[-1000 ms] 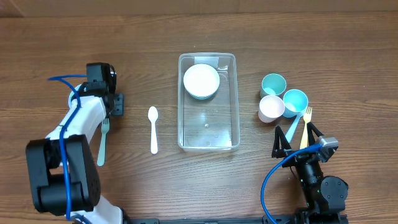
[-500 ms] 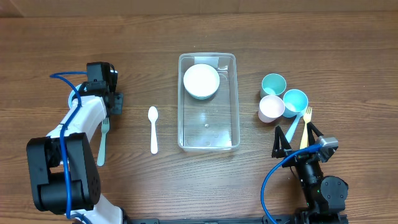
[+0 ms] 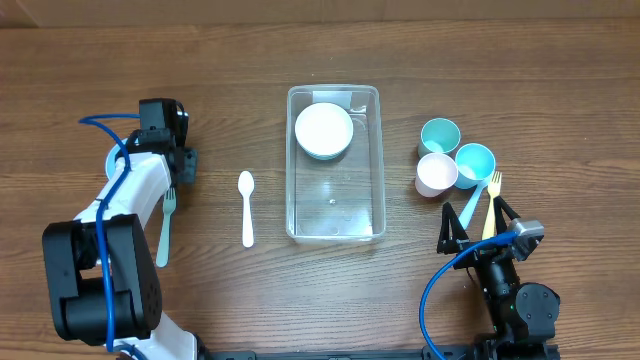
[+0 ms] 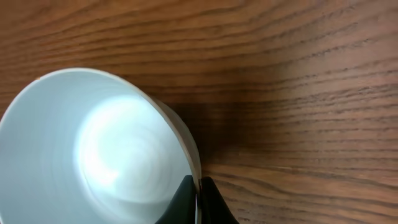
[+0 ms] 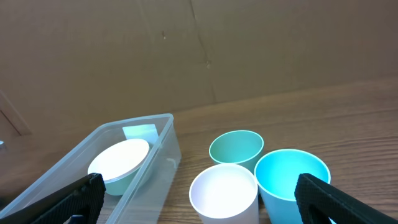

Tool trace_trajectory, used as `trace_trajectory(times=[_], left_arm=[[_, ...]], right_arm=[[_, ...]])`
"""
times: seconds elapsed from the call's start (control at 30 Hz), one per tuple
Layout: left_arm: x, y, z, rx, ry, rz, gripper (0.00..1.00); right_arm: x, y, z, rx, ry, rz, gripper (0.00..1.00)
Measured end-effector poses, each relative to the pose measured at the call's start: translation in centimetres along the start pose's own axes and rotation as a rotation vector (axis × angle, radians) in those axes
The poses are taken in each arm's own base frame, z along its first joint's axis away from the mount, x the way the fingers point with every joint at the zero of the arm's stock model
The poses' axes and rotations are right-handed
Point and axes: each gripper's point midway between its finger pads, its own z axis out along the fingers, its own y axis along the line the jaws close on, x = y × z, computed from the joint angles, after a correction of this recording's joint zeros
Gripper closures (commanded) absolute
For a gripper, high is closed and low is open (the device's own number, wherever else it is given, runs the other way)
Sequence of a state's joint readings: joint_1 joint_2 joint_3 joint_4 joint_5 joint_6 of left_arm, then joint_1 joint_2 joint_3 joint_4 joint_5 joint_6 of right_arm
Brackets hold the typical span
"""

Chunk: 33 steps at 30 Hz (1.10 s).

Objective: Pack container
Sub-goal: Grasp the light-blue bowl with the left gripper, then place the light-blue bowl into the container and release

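At the worktop's left edge, left gripper [image 4: 198, 188] clamps the rim of a round teal bowl [image 4: 93, 155]; right gripper [image 3: 476, 216] gapes wide near the front edge, right of the clear rectangular plastic container [image 3: 379, 165].

Wood-grain table [image 3: 560, 80]. White spoon [image 3: 247, 208] lies left of centre, teal fork [image 3: 165, 228] further left. On the right, touching: teal cup [image 3: 439, 134], white cup [image 3: 436, 174], blue cup [image 3: 475, 160]. Yellow fork [image 3: 491, 203] and blue utensil [image 3: 470, 205] lie just beside them. White-lined bowl [image 3: 323, 130] at centre, far side. Pale bowl [image 4: 87, 149] at far left, inside glossy.
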<state>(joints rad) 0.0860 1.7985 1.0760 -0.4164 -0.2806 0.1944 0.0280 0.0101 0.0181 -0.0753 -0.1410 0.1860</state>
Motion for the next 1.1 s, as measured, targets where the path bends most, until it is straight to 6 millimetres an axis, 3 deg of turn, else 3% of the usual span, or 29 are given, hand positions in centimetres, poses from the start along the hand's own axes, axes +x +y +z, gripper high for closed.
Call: trace_trajectory(times=[0.07,0.1,0.13,0.17,0.27,0.3,0.33,0.5,0.57,0.63,0.8,0.87,1.1], left_arm=[[-1.4,-0.2,-1.4,-0.004,-0.045,0.009,0.96],[-2.9,-0.5,-3.0,-0.005,-0.099,0.015,0.96],[-5.7,-1.4,-6.6,0.001,-0.209,0.034,0.96],[-7.2,-2.1,-8.8,0.009,-0.274,0.045,0.96],[-12.7,-6.1,-19.0,0.074,-0.548,0.097,0.96],[-13.4,-7.8,-21.7,0.106,-0.615,0.120,0.96],[-13.7,-9.1,-23.2,0.130,-0.649,0.141,0.96],[-12.3,-17.9,-27.5,0.284,-0.725,0.302,0.96],[-11.4,-20.8,-27.9,0.345,-0.724,0.359,0.96],[-10.7,-22.9,-26.6,0.376,-0.688,0.401,0.96],[-8.7,-27.6,-20.0,0.408,-0.534,0.493,0.96],[-8.4,-28.6,-18.6,0.422,-0.510,0.506,0.96],[-8.8,-29.7,-18.4,0.459,-0.534,0.504,0.96]], right_arm=[[0.0,0.0,0.0,0.000,0.000,0.000,0.00],[0.0,0.0,0.0,0.000,0.000,0.000,0.00],[0.0,0.0,0.0,0.000,0.000,0.000,0.00],[0.0,0.0,0.0,0.000,0.001,0.000,0.00],[0.0,0.0,0.0,0.000,0.000,0.000,0.00],[0.0,0.0,0.0,0.000,0.000,0.000,0.00],[0.0,0.0,0.0,0.000,0.000,0.000,0.00],[0.0,0.0,0.0,0.000,0.000,0.000,0.00],[0.0,0.0,0.0,0.000,0.000,0.000,0.00],[0.0,0.0,0.0,0.001,0.001,0.000,0.00],[0.0,0.0,0.0,0.001,0.001,0.000,0.00],[0.0,0.0,0.0,0.000,0.000,0.000,0.00],[0.0,0.0,0.0,0.000,0.000,0.000,0.00]])
